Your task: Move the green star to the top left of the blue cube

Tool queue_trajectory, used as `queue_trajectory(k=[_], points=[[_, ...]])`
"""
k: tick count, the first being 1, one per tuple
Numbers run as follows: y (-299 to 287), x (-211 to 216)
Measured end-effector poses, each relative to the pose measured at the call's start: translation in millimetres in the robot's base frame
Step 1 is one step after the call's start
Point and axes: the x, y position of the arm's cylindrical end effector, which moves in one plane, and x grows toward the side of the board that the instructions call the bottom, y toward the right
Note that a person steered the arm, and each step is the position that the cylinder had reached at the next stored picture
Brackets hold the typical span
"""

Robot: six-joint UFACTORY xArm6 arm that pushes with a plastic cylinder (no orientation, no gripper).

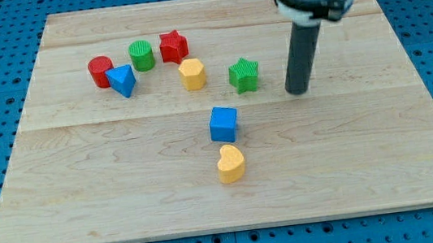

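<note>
The green star (244, 75) lies on the wooden board (126, 189), above and a little right of the blue cube (223, 124). My tip (298, 91) stands on the board to the right of the green star, with a gap between them. It is up and to the right of the blue cube. The rod rises to the arm's grey housing at the view's top.
A yellow heart (231, 163) sits just below the blue cube. A yellow hexagon (192, 73) lies left of the green star. Further left are a red star (174, 46), a green cylinder (141, 56), a red cylinder (100, 72) and a blue triangle (122, 81).
</note>
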Motion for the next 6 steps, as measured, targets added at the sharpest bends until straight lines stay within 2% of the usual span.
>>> queue_trajectory(k=[1, 2, 3, 4, 5, 6], points=[[-27.0, -24.1], [-59.1, 2.9], [-101.4, 1.4], [-56.5, -35.5], [-91.0, -61.9], [-119.1, -45.9]])
